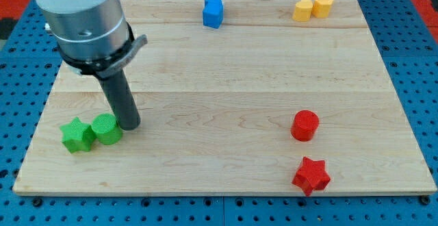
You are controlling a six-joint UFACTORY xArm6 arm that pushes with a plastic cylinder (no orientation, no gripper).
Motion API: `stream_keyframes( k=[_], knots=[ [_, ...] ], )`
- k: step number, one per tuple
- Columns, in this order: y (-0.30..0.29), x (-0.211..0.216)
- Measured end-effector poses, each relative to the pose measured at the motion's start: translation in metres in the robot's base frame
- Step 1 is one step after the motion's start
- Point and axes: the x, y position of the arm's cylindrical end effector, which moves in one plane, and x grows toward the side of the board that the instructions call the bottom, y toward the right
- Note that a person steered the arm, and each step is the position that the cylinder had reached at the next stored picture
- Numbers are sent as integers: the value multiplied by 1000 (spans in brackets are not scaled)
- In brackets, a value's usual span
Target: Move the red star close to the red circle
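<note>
The red star [311, 175] lies near the board's bottom edge at the view's right. The red circle [305, 125] stands just above it, a small gap apart. My tip [131, 126] rests on the board at the view's left, touching or almost touching the right side of the green circle [106, 129]. It is far to the left of both red blocks.
A green star [77, 135] sits against the green circle's left. A blue block [213, 11] stands at the top middle. Two yellow blocks [303, 9] [322, 5] sit side by side at the top right. The wooden board [226, 82] lies on a blue pegboard.
</note>
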Motion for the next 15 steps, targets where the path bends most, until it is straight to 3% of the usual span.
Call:
stream_keyframes(
  k=[1, 3, 5, 7, 10, 12, 14, 15],
  knots=[
    [6, 19],
    [118, 112],
    [144, 114],
    [214, 114],
    [255, 113],
    [393, 113],
    [366, 114],
    [323, 81]
  ],
)
